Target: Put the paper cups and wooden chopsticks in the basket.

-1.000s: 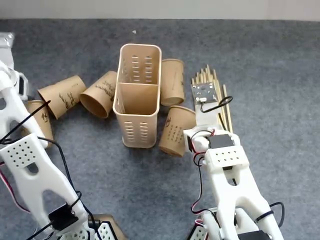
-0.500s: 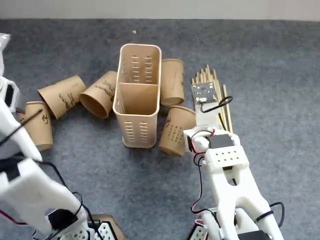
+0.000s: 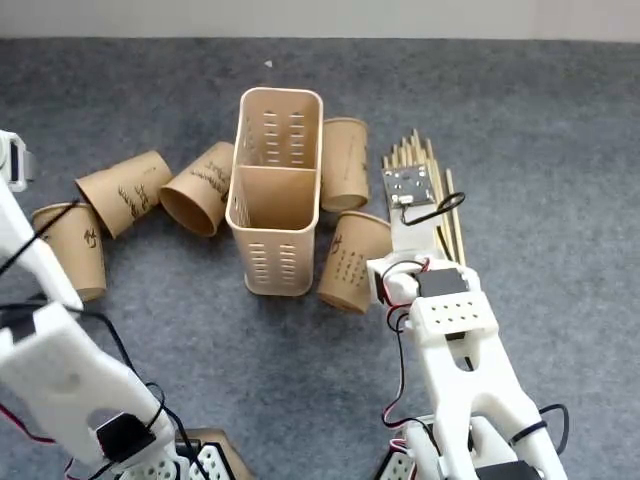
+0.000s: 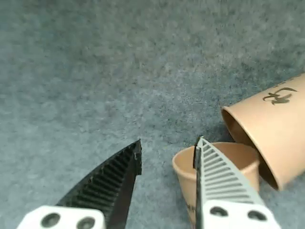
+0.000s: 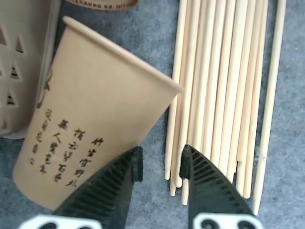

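Note:
The tan perforated basket (image 3: 278,190) stands upright in the middle of the grey carpet. Three paper cups (image 3: 125,190) (image 3: 200,188) (image 3: 72,250) are to its left and two (image 3: 345,163) (image 3: 352,260) to its right. Wooden chopsticks (image 3: 425,185) lie in a bundle right of those. My left gripper (image 4: 168,143) hangs open above the carpet, one finger over the rim of a lying cup (image 4: 224,160) beside another lying cup (image 4: 274,136). My right gripper (image 5: 161,155) is open a little, low over the near ends of the chopsticks (image 5: 224,86), next to a lying cup (image 5: 95,109).
The left arm (image 3: 50,350) rises along the left edge of the high view, and the right arm (image 3: 450,330) runs from the front towards the chopsticks. A basket wall (image 5: 24,71) borders the lying cup in the right wrist view. Open carpet lies behind the basket.
The left arm has swung back towards the left edge, uncovering the leftmost cup. The right arm, the cups, the chopsticks and the basket have stayed put.

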Controlling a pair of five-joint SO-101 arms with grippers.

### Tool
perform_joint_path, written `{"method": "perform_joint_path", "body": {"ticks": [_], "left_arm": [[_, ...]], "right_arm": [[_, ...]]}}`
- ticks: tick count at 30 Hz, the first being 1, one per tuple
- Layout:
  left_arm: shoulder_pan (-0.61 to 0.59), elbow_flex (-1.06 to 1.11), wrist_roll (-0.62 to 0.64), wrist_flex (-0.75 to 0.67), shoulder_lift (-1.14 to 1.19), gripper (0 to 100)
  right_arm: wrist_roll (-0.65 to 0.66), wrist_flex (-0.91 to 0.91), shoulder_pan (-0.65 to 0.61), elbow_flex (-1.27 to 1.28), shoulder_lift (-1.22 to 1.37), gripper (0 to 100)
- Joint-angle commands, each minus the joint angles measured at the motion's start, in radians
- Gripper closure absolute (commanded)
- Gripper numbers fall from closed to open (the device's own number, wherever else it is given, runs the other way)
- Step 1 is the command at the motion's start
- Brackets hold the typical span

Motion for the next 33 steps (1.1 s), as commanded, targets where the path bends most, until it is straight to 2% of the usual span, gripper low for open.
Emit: {"method": "perform_joint_path", "body": {"ticks": [1,7,10,13,22,27,33], "left_arm": [[0.016,-0.177,0.006,0.068,0.153,81],[0.033,-0.355,-0.063,0.394,0.229,81],[0.012,-0.312,-0.064,0.393,0.18,81],[0.002,-0.182,-0.091,0.393,0.081,81],[-0.004,0.495,-0.272,0.388,-0.453,81],[-0.067,0.719,-0.299,0.321,-0.73,81],[-0.122,0.888,-0.356,0.232,-0.746,83]], "right_arm": [[0.011,-0.015,-0.01,-0.004,0.001,85.6],[0.011,-0.015,-0.012,-0.004,0.001,85.6],[0.011,-0.015,-0.012,-0.004,0.001,85.6],[0.011,-0.015,-0.012,-0.004,0.001,85.6],[0.011,-0.015,-0.008,-0.004,0.001,85.6],[0.011,-0.015,-0.008,-0.004,0.001,85.6],[0.011,-0.015,-0.008,-0.004,0.001,85.6]]}}
